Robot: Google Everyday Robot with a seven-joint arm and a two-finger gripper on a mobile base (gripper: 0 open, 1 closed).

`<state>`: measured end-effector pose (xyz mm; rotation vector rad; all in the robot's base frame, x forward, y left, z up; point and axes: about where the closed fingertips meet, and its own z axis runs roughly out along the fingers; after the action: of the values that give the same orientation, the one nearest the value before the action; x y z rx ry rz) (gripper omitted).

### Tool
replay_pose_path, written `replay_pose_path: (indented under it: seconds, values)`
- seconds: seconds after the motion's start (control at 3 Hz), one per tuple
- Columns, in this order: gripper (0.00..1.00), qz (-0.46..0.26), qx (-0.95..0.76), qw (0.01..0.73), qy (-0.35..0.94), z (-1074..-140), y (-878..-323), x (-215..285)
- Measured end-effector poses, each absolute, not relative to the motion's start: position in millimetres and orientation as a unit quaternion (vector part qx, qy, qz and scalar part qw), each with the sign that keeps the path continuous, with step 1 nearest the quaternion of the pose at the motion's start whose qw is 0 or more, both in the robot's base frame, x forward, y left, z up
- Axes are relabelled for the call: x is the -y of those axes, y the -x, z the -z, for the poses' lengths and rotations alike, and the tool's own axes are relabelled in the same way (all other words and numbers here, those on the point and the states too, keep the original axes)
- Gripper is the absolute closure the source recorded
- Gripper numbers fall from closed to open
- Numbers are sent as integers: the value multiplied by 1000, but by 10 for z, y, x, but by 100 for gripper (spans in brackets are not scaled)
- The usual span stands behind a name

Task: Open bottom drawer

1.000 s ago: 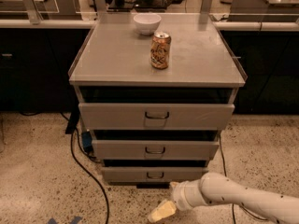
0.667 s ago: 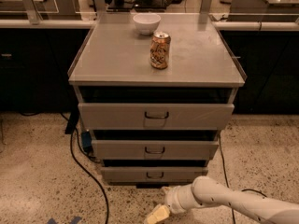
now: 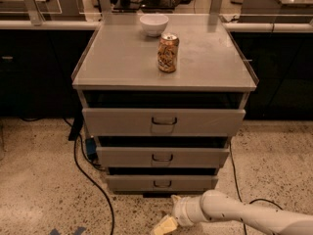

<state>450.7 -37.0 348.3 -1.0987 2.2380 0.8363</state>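
The bottom drawer (image 3: 161,182) is the narrowest grey front of the cabinet's three, low near the floor, with a small dark pull handle (image 3: 162,183) at its centre. It looks closed, in line with the fronts above. My gripper (image 3: 163,226) is at the end of the white arm (image 3: 234,212) that comes in from the lower right. It hangs just above the floor, below and in front of the bottom drawer's handle, not touching it.
A drink can (image 3: 167,53) and a white bowl (image 3: 153,24) stand on the cabinet top (image 3: 112,62). The mid-sized drawer (image 3: 162,156) and the widest drawer (image 3: 163,121) sit above. A black cable (image 3: 88,175) runs over the speckled floor at the left.
The arm and gripper have shifted a little to the left along the floor, nearer the point below the bottom drawer's handle. The drawers have not moved.
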Motion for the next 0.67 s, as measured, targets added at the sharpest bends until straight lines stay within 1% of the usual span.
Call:
replay_pose_path:
  seconds: [0.33, 0.67]
  values:
    - [0, -238, -831, 237, 444, -3329, -4245, 545]
    - [0, -212, -849, 247, 417, -3219, -4131, 712]
